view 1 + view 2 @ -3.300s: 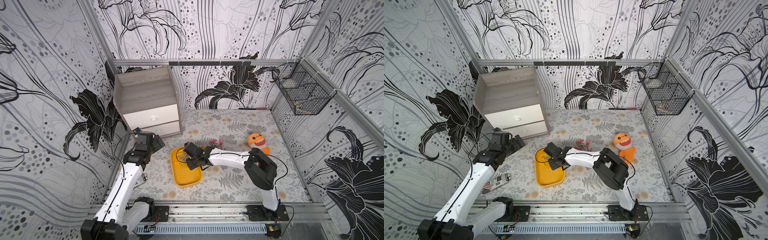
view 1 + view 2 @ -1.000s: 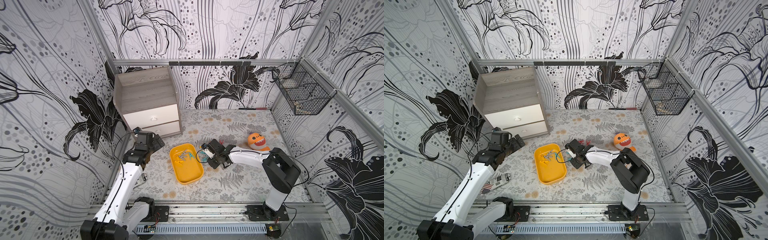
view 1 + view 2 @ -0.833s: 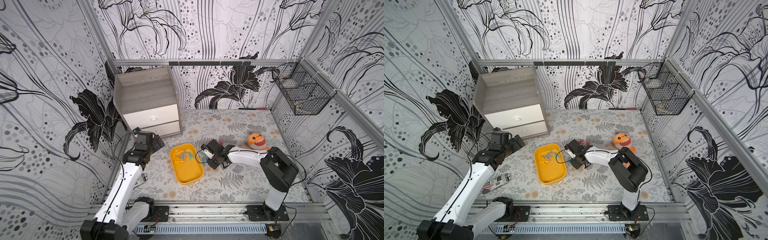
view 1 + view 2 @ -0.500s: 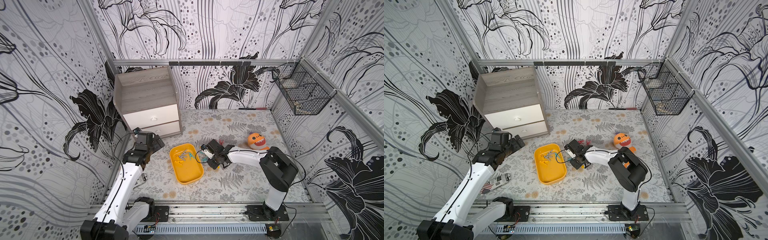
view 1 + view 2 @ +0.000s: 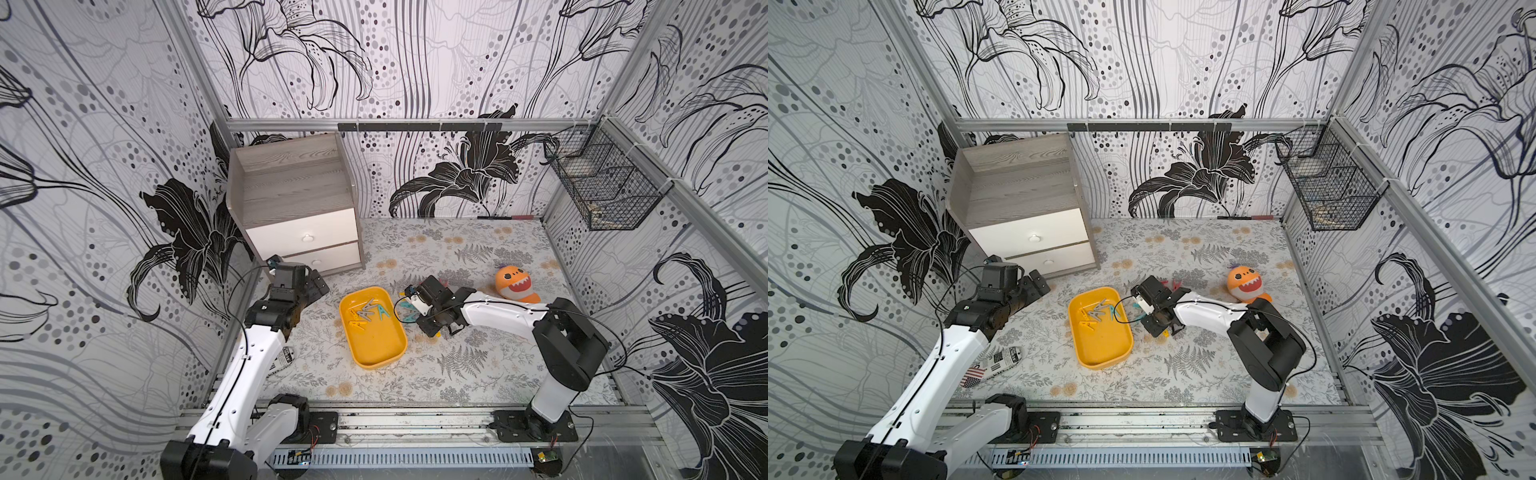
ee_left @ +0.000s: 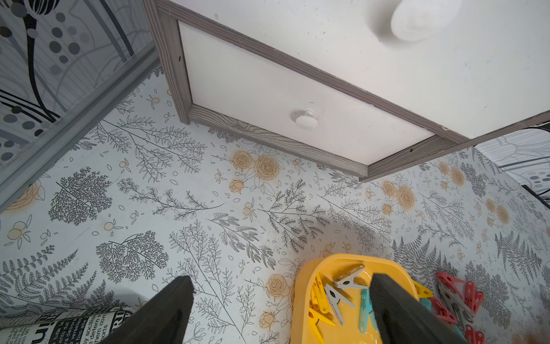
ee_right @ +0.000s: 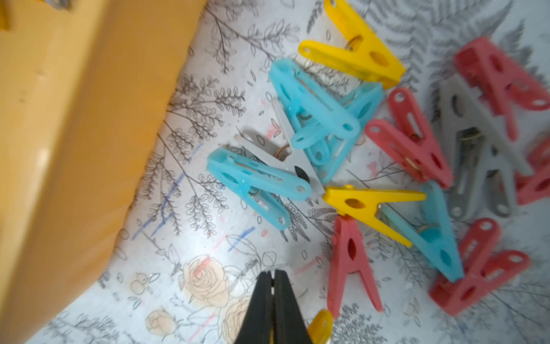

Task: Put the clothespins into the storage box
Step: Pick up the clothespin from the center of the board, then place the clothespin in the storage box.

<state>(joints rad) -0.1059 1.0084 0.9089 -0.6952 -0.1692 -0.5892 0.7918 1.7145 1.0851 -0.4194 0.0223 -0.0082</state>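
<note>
Enclosing the fern-and-rose printed tabletop [image 5: 457, 249], black-lily walls [image 5: 415, 62] stand on three sides.

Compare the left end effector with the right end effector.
The left end effector is open; the right end effector is shut. The left one hangs by the drawer cabinet; the right one is down at the loose clothespins beside the storage box. Both have black fingers.

Several clothespins [image 5: 366, 313] lie in the yellow storage box's [image 5: 379, 347] far end.
</note>
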